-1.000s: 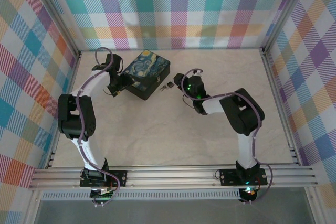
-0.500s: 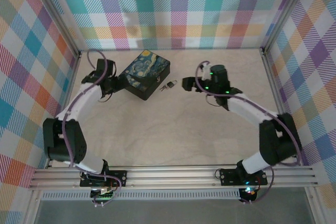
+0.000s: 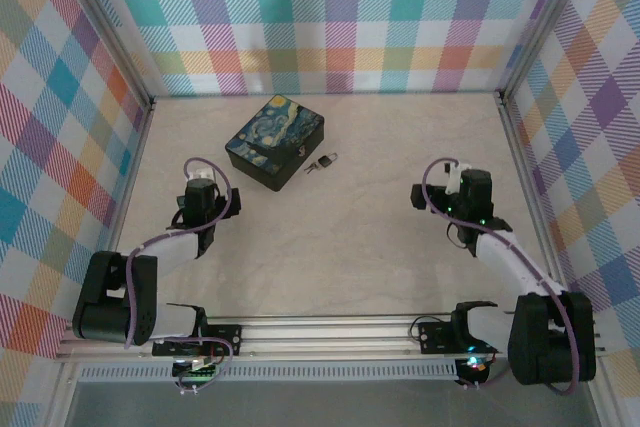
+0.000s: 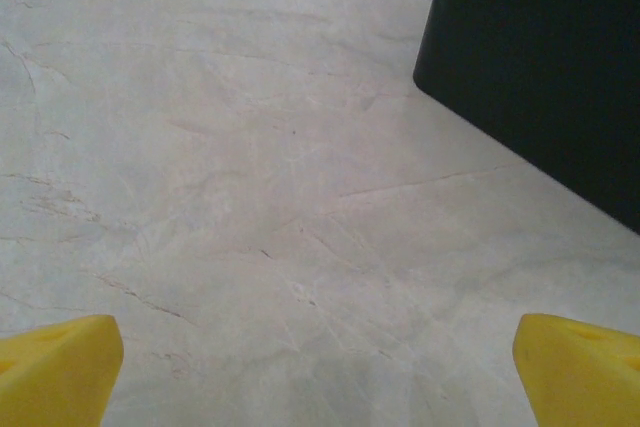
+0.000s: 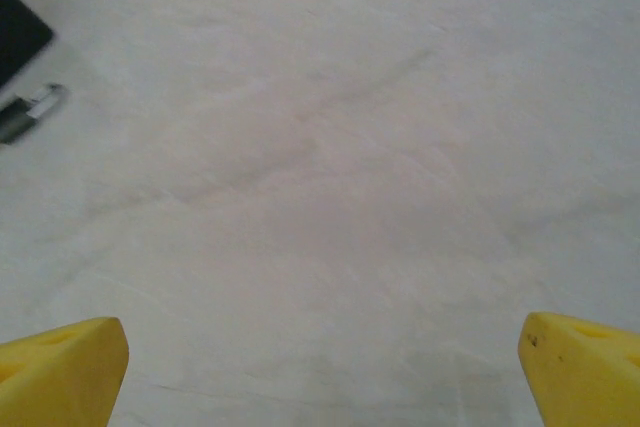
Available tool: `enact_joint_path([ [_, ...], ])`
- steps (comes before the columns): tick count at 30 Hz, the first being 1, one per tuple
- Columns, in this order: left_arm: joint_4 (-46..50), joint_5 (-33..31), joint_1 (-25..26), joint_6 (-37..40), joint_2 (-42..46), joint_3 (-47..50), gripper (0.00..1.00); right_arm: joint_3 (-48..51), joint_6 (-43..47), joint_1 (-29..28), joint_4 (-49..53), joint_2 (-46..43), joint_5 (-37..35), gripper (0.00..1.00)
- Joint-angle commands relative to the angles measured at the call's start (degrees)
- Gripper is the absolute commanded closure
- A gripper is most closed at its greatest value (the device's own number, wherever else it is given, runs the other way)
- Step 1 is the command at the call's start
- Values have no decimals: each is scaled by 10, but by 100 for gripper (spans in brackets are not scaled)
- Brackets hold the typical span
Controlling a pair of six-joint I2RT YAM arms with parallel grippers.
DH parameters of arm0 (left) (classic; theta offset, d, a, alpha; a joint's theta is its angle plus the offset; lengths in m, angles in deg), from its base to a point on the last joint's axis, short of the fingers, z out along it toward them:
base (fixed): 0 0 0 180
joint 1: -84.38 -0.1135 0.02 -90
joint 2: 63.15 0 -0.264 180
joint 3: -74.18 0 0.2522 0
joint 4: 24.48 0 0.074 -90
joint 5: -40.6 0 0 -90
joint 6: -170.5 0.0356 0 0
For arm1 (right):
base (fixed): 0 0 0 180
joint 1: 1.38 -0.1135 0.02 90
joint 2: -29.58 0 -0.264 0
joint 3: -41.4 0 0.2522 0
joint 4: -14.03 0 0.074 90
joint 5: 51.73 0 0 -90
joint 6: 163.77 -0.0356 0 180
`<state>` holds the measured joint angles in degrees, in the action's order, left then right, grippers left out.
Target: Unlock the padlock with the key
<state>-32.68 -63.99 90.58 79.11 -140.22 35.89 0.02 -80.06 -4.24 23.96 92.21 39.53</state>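
Looking down from the top camera, we see the padlock (image 3: 322, 163) lying on the pale worktop (image 3: 330, 247), toward the back and just beside the right-hand side of the blue-and-yellow painted tin (image 3: 275, 142). The key is too small there for us to tell apart from the lock. The left gripper (image 3: 200, 179) hangs near the left side, in front of the tin and apart from it. The right gripper (image 3: 425, 193) hangs well to the right of the padlock, and we see neither one touching anything. From the left wrist camera, the left gripper (image 4: 320, 372) stands spread wide. Its yellow fingertips (image 4: 55, 372) sit at the two bottom corners with bare marbled worktop between them and nothing in its grasp. The tin's dark side wall (image 4: 550, 67) fills the upper right, ahead of the gripper. From the right wrist camera, the right gripper (image 5: 320, 372) is likewise spread wide and empty, its yellow fingertips (image 5: 60, 372) far apart over bare worktop. The padlock (image 5: 25, 115) lies at the far left edge, its silvery part catching light beside its dark body. It sits just below a dark corner of the tin (image 5: 15, 37).
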Motion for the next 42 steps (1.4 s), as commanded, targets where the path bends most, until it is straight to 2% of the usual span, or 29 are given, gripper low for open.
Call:
enact_joint_path([
  [1,-163,8,-7,22,-21,14,0,51,31,19,-138,-20,-25,0],
  [4,-190,49,-10,26,-62,5,0,99,29,20,-267,3,-20,0],
  [6,-213,71,-9,37,-91,4,0,116,26,20,-318,29,-30,0],
  [9,-243,83,-13,39,-126,4,0,131,24,21,-428,86,-18,0],
  [11,-244,87,-16,36,-124,5,0,113,53,19,-427,109,16,0],
  [13,-241,88,-18,35,-126,3,0,105,68,19,-447,135,22,0],
  [17,-237,97,-23,31,-126,2,0,118,76,19,-598,258,28,0],
  [24,-237,95,-22,33,-127,2,0,47,55,28,-452,256,10,0],
  [42,-236,96,-21,34,-127,1,0,43,54,31,-447,255,9,0],
])
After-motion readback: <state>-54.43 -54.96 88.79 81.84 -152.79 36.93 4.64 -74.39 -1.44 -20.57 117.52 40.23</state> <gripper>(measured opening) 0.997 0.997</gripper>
